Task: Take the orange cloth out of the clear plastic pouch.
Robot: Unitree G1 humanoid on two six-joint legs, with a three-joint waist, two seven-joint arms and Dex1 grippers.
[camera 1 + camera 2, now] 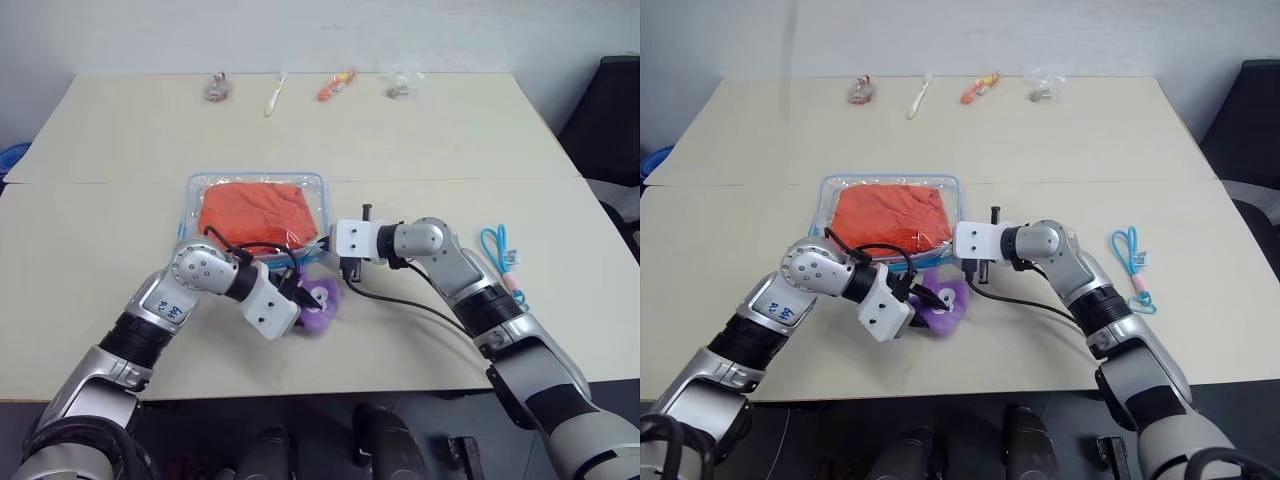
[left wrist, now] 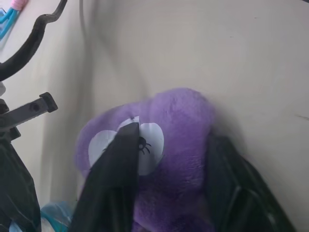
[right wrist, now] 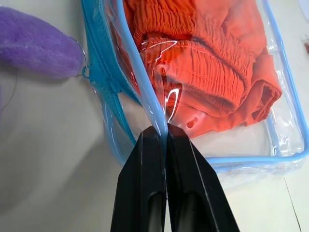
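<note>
Cloth, orange [image 3: 203, 67]: soft, wrinkled, with gathered ribbing, lay folded inside the clear plastic pouch [image 1: 318, 205] (flat, transparent, light blue trim) at mid-table [image 1: 420, 150]. Right gripper [image 3: 166, 133] was pinched tight on the pouch's blue edge at the near corner. Left gripper [image 2: 169, 169] straddled a fuzzy purple plush [image 2: 176, 130] beside the pouch, one finger [image 2: 116, 169] across its white patch; a firm grip could not be made out. Plush's lower part was cut off.
</note>
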